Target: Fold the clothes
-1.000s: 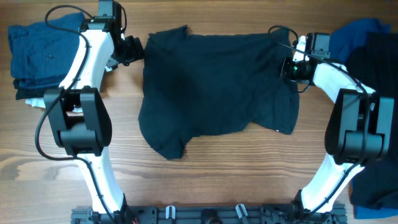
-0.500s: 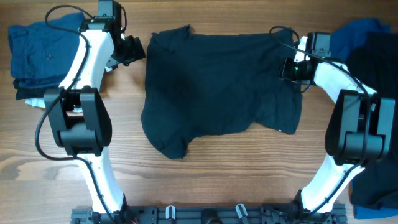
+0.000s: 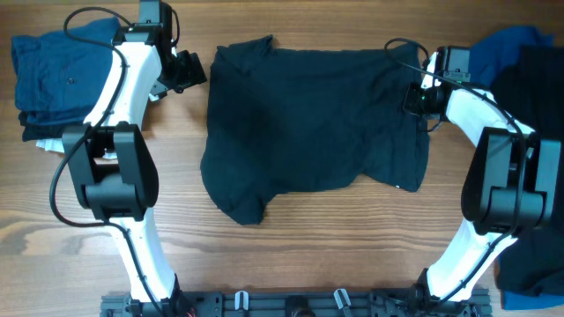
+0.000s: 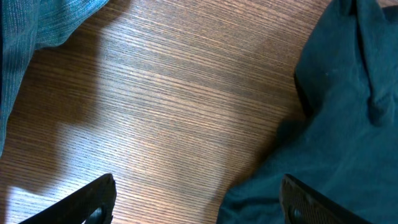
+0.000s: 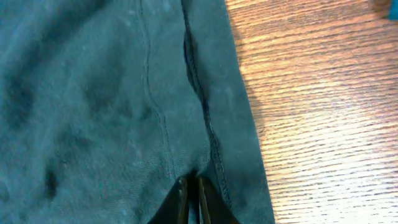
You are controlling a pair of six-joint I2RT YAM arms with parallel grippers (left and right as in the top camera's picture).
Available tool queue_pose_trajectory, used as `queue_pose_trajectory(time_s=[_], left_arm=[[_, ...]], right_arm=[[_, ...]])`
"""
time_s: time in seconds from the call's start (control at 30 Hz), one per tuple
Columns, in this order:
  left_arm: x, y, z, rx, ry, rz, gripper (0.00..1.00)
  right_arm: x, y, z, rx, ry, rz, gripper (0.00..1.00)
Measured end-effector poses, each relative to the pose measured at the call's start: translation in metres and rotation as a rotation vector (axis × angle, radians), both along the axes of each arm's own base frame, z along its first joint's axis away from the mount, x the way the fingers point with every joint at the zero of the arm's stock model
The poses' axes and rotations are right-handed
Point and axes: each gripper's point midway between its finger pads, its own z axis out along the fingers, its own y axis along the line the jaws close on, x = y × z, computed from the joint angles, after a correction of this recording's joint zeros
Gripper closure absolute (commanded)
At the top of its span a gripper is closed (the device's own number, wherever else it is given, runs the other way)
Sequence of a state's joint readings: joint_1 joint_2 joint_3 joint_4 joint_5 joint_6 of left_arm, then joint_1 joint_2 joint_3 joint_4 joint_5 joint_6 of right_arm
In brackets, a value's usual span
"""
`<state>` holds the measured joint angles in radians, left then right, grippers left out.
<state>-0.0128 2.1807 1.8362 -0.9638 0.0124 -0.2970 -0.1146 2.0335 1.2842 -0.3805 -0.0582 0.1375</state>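
Observation:
The near-black navy shirt (image 3: 308, 123) lies spread on the wooden table, rumpled at its lower left. My right gripper (image 3: 416, 99) is shut on the shirt's right edge; in the right wrist view the closed fingertips (image 5: 193, 198) pinch the cloth (image 5: 112, 93) beside its hemmed edge. My left gripper (image 3: 192, 70) is open and empty just left of the shirt's top left corner; in the left wrist view its fingers (image 4: 196, 202) straddle bare wood, with the shirt (image 4: 336, 112) at the right.
A folded pile of mid blue and navy clothes (image 3: 53, 75) sits at the far left, with a bit of white beneath it. More blue and dark clothes (image 3: 529, 70) are heaped at the right edge. A black rail (image 3: 291, 304) runs along the front.
My right gripper has pulled the shirt's right edge a little to the right, flattening it. The left gripper has stayed open and still sits slightly left of the top left corner.

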Motion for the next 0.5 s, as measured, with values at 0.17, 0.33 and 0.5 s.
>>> queue_pose_trajectory(time_s=[0.17, 0.33, 0.5], left_arm=[[0.001, 0.0, 0.0, 0.0, -0.003, 0.0, 0.16], [0.002, 0.0, 0.0, 0.0, -0.006, 0.0, 0.16], [0.002, 0.0, 0.0, 0.0, -0.006, 0.0, 0.16]], right_arm=[[-0.004, 0.0, -0.001, 0.001, 0.017, 0.002, 0.96], [-0.004, 0.0, -0.001, 0.001, 0.02, 0.003, 0.96], [-0.003, 0.0, 0.01, -0.001, 0.003, 0.003, 0.96]])
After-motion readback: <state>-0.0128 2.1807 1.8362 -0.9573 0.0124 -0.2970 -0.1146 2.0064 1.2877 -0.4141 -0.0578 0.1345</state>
